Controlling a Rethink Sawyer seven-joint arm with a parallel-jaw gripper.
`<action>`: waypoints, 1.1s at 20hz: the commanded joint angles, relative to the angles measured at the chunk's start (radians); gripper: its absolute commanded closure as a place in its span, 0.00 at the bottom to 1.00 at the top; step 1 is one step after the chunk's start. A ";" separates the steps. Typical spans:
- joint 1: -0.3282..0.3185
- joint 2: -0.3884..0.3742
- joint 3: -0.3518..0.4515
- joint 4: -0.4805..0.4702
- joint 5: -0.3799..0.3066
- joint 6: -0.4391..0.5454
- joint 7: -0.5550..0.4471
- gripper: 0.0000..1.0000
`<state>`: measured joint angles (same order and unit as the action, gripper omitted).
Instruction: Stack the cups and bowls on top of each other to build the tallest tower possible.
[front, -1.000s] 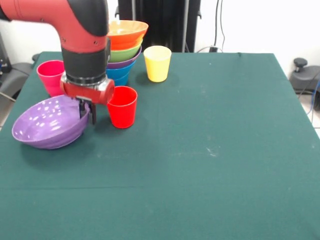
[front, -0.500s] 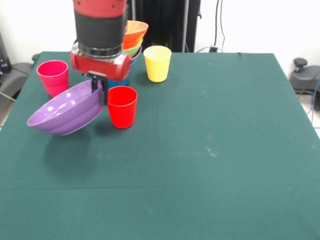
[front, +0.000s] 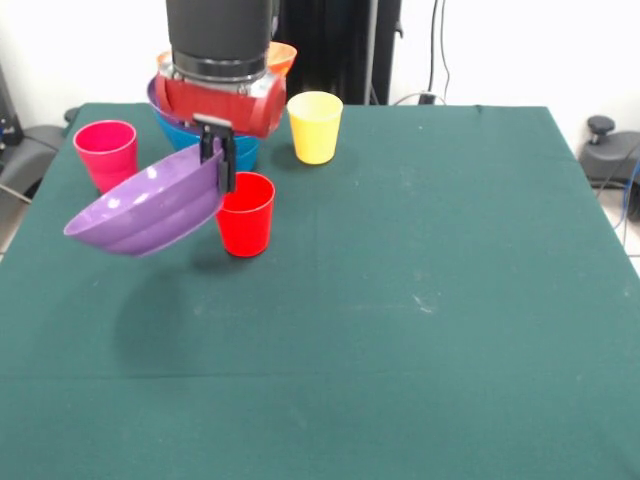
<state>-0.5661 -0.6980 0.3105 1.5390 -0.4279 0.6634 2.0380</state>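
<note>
Front view shows your hand (front: 218, 165) pinching the rim of a wide, glossy purple plastic bowl (front: 150, 208), which hangs tilted and clear of the green cloth bench (front: 420, 300). What matters next: the tower (front: 205, 140) of nested plastic bowls stands behind and just above the hand, largely hidden by the arm, its orange rim (front: 282, 52) peeking out. You'll likely need more lift, then level the bowl. 3 tapered plastic cups stand nearby: red (front: 245, 213), pink (front: 105, 152), yellow (front: 314, 126).
</note>
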 joint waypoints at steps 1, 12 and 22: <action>0.023 -0.109 0.024 -0.015 0.075 0.277 -0.068 1.00; 0.023 -0.253 0.043 0.010 0.193 0.453 -0.058 1.00; 0.034 -0.327 -0.002 0.204 0.250 0.332 0.016 1.00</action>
<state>-0.5622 -0.9961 0.3097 1.5646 -0.2022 1.0234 2.0380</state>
